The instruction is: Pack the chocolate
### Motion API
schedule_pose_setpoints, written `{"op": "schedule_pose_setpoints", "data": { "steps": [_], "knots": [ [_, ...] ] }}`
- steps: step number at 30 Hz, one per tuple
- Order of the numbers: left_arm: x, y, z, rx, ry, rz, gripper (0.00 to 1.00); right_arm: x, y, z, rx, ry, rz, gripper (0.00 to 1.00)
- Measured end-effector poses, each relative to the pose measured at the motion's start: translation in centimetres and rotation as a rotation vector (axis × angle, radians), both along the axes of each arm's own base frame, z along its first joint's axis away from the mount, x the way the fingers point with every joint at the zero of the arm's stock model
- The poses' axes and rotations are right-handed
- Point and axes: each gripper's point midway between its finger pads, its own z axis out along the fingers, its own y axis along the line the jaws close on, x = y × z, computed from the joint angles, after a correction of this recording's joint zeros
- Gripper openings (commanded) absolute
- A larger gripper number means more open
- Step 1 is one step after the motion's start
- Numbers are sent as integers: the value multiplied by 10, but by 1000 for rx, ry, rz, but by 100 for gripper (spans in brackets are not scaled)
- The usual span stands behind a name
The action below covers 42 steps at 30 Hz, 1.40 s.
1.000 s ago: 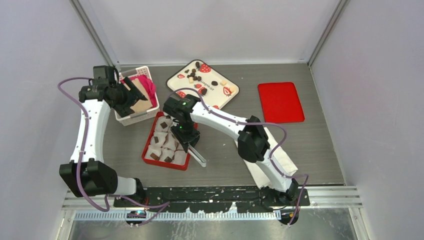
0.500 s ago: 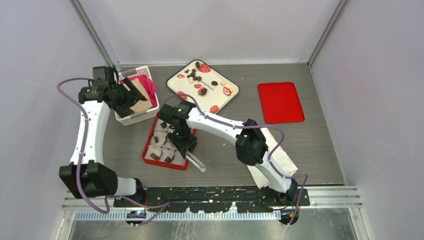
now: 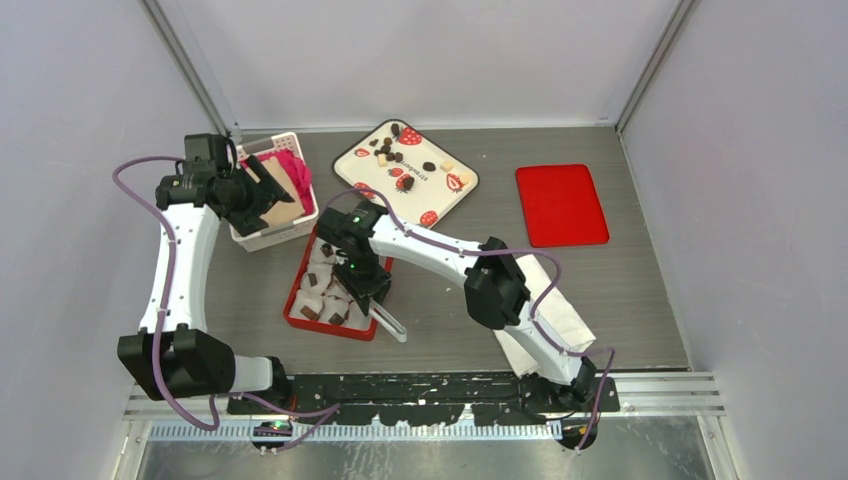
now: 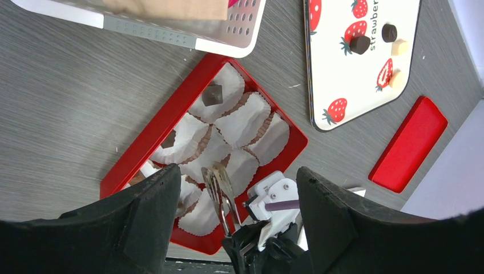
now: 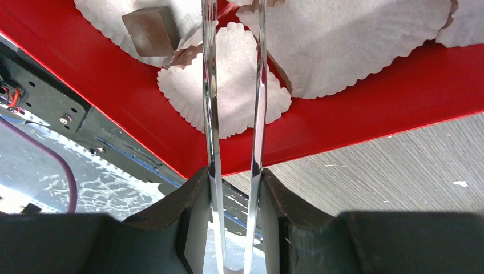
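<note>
Your bench is a grey wood-grain table (image 3: pixel 620 300) boxed in by pale walls. Your right gripper (image 5: pixel 233 180) is clamped on a pair of metal tongs (image 4: pixel 220 191). They reach in over a corner of the red tray (image 4: pixel 142 145) on its near side and lie above its white paper cups (image 5: pixel 228 85). The tray's long side runs roughly near to far. The tong blades run side by side with a narrow gap between them; you cannot tell from these views whether the tips pinch anything. Chocolate (image 3: pixel 388 152) lies loose on the strawberry-printed tray (image 3: pixel 432 195) at the far side, and more pieces sit in some of the red tray's cups. One chocolate cube (image 5: pixel 149 29) rests flat face up in a cup just beside the blades, its edges askew to the tray wall; it shows no long axis. Your left gripper (image 4: pixel 237 174) hangs by the white basket (image 3: pixel 262 238) with its fingers spread wide
</note>
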Motion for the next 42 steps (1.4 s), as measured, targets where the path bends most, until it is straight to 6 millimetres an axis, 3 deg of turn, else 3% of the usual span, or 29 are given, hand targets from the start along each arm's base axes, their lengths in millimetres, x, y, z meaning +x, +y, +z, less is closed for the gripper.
{"op": "schedule_pose_setpoints", "data": {
  "steps": [13, 28, 31, 36, 42],
  "knots": [
    [0, 0, 0, 0, 0, 0, 75, 1, 1, 1, 4, -2, 0, 39],
    [0, 0, 0, 0, 0, 0, 75, 1, 1, 1, 7, -5, 10, 43],
    [0, 0, 0, 0, 0, 0, 75, 2, 2, 2, 8, -7, 12, 39],
    [0, 0, 0, 0, 1, 0, 75, 8, 4, 7, 18, -37, 12, 22],
    [0, 0, 0, 0, 0, 0, 75, 37, 1, 17, 40, -117, -43, 12]
  ]
}}
